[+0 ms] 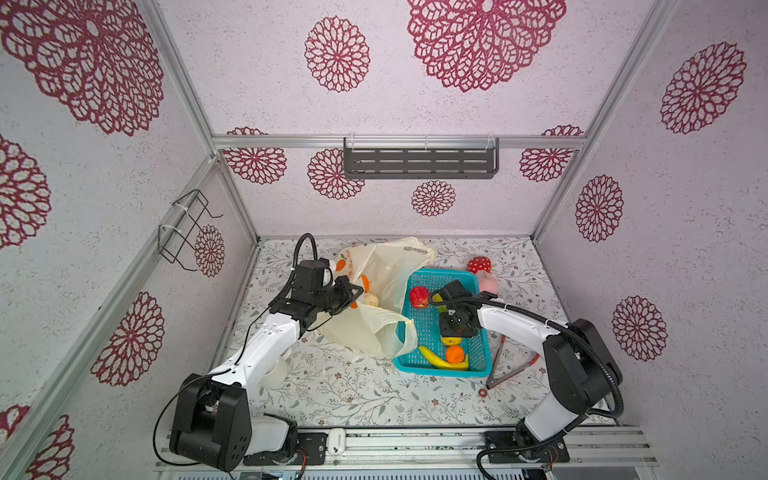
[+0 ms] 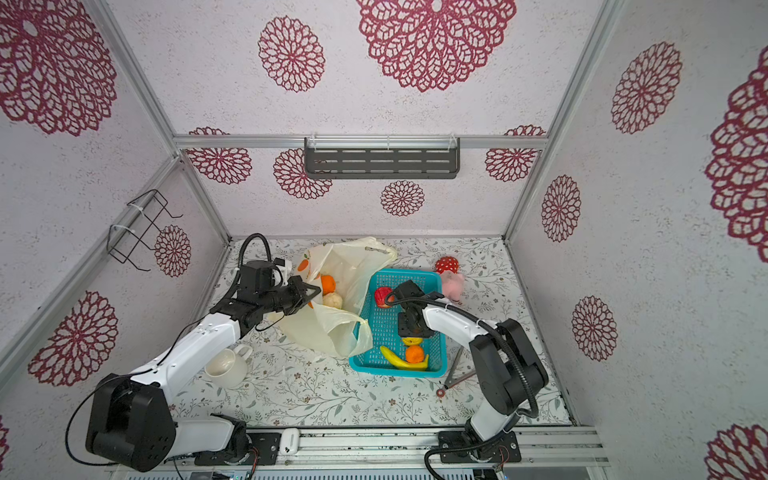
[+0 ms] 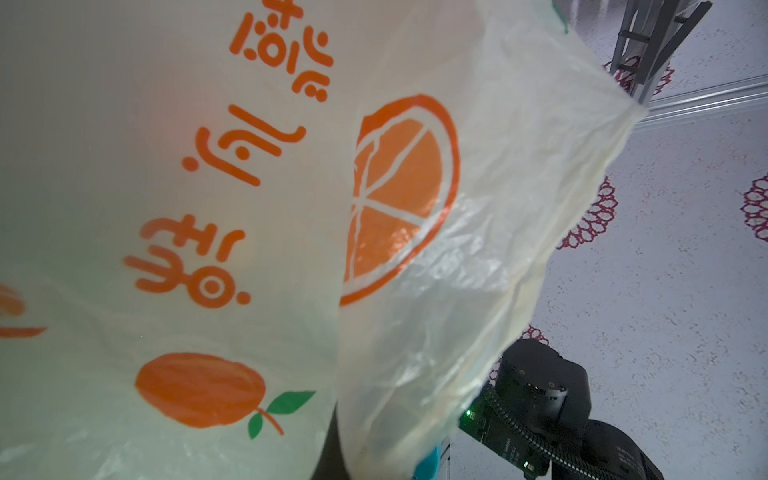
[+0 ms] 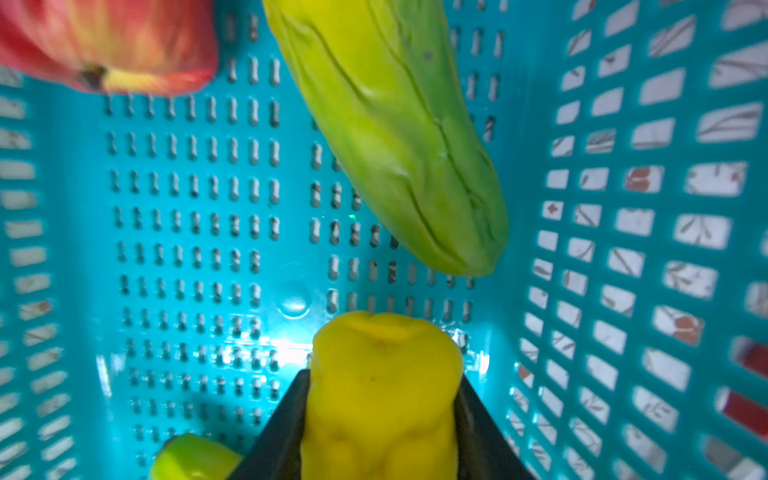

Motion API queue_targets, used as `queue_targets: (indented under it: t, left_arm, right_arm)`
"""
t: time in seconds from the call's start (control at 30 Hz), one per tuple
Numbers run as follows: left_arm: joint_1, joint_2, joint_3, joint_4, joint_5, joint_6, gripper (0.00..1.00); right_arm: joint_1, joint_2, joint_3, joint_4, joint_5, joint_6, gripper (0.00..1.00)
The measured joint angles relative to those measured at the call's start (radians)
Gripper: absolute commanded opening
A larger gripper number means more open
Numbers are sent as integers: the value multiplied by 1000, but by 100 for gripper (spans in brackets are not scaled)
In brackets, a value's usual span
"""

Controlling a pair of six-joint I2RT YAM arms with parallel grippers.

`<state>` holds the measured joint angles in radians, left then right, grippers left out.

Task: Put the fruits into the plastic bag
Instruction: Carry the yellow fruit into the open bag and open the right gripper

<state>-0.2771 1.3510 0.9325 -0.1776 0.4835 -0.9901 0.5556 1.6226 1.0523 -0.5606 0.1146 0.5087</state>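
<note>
The jaws of the right gripper [image 4: 384, 376] pinch the yellow bell pepper [image 4: 382, 415] down in the teal basket [image 1: 436, 272]. From there the plastic bag [image 1: 388, 266] gapes at ten o'clock, its rim pinched in the left gripper [image 1: 353, 293], jaws pressed together.

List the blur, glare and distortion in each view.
Right wrist view: red apple blurred, glare on the teal basket floor beside the yellow pepper; left wrist view: backlit plastic bag fills most of the frame, print soft; both top views: wide-angle perspective splays the frame posts.
</note>
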Motion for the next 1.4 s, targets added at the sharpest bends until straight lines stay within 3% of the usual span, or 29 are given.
queue_targets:
  t: [0.23,0.37,0.47,0.63,0.8,0.93,1.03,1.1,1.4]
  left_arm:
    - [0,0,0,0,0,3,0]
    - [0,0,0,0,0,6,0]
    - [0,0,0,1,-2,6,0]
    - [0,0,0,3,-6,6,0]
    - [-2,0,0,5,-8,6,0]
    - [-5,0,0,8,-7,6,0]
    - [-5,0,0,8,-8,6,0]
    - [-5,0,0,8,-8,6,0]
    - [-5,0,0,8,-18,6,0]
  right_arm:
    - [15,-183,23,112,-63,-24,40]
    - [59,-210,76,252,-130,-46,41]
    - [109,-161,145,335,-188,-49,42]
    - [162,58,334,437,-282,-37,43]
    - [164,294,500,434,-293,4,45]
    - [161,406,563,396,-277,31,54]
    - [159,418,564,362,-274,48,70]
    - [159,415,569,366,-273,47,75]
    - [156,313,495,372,-265,32,77]
